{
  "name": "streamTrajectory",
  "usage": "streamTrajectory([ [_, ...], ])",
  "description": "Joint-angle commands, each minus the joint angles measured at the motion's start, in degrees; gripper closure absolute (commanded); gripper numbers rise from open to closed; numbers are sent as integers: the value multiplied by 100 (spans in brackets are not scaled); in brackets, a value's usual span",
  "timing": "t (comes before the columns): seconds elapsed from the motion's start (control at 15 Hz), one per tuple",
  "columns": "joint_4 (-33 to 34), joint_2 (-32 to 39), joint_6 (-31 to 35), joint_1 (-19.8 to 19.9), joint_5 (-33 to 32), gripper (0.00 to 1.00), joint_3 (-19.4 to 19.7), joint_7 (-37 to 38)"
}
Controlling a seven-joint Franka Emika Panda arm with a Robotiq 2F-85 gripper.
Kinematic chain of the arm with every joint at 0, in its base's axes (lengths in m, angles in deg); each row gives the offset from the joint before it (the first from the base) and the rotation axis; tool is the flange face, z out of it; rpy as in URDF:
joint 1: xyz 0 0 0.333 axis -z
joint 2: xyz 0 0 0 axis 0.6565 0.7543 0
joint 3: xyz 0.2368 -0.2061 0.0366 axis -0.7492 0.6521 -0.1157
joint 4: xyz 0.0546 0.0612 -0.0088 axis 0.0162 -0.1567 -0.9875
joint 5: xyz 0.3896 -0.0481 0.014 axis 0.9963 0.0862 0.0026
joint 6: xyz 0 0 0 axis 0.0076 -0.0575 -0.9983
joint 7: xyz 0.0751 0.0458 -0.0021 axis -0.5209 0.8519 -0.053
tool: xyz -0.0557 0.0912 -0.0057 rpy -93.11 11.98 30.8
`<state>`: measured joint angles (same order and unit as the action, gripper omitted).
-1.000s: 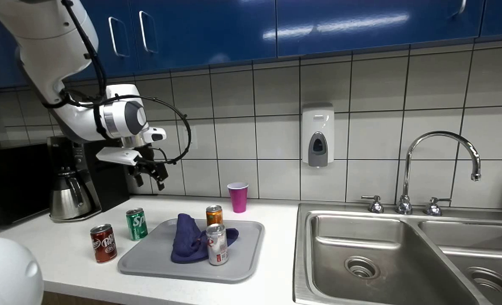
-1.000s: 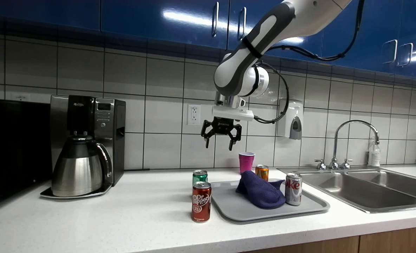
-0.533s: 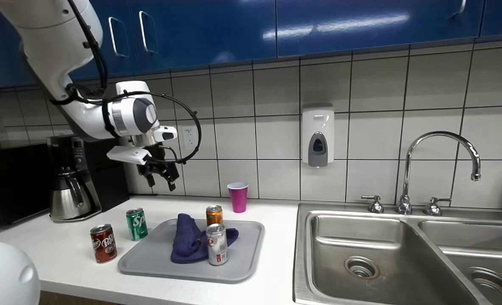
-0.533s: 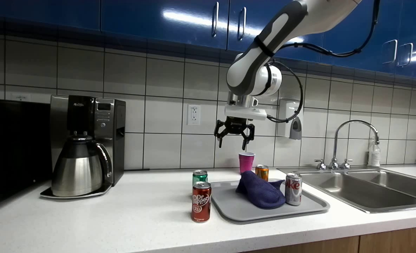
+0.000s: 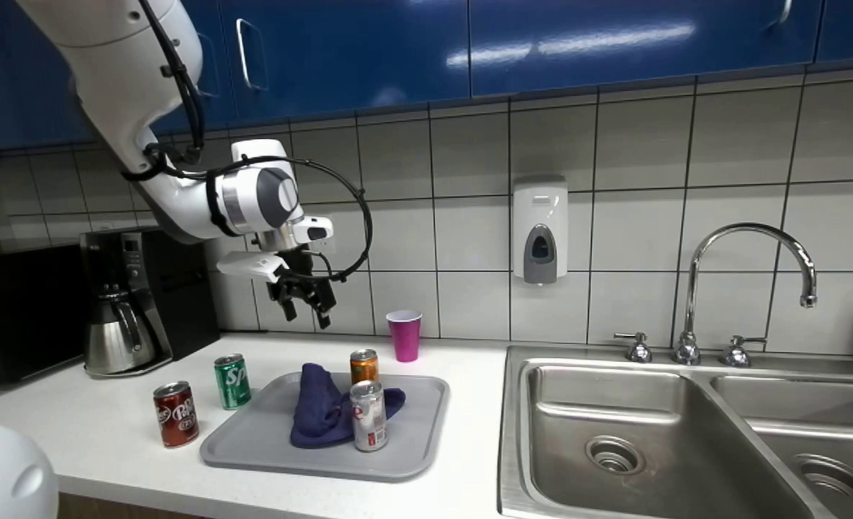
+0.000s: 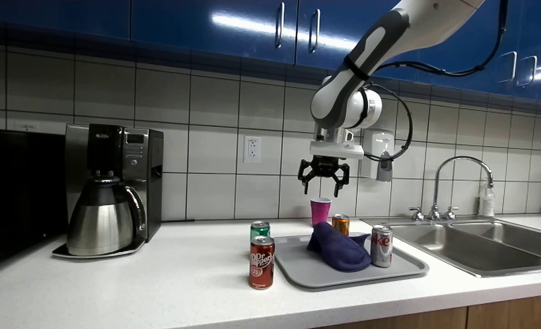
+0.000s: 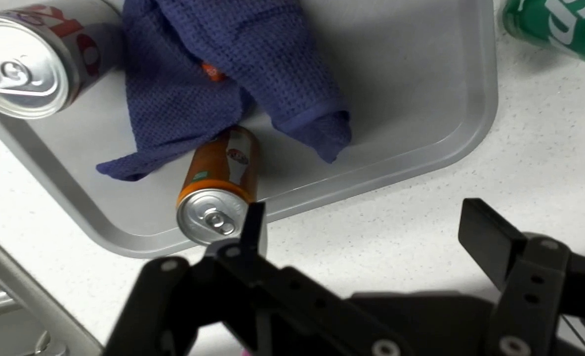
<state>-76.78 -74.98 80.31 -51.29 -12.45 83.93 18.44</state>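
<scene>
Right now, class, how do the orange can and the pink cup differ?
The orange can has mostly straight sides, while the pink cup widens towards its rim.
The can has a silver lid; the cup is open at the top.
The can stands on the grey tray; the cup stands on the white counter.
Both are upright, and neither is held by the open jaws.

1. Arm (image 6: 366, 59) is slanting down from 1 o'clock in an exterior view.
2. Gripper (image 6: 320, 189) is hanging in midair, pointing to 6 o'clock, jaws standing wide apart.
3. Wrist (image 6: 336, 135) is sitting just above it, at 12 o'clock.
4. Fingers (image 7: 490, 240) are showing at 4 and 7 o'clock in wrist view.
</scene>
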Motion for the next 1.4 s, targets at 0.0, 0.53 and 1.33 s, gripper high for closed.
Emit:
streamTrajectory([
  [0.0,-141,-203,-82,184,-157,0,55,56],
  [0.53,-136,-157,-136,337,-465,0,297,271],
  [1.33,-54,157,-206,336,-623,0,392,857],
])
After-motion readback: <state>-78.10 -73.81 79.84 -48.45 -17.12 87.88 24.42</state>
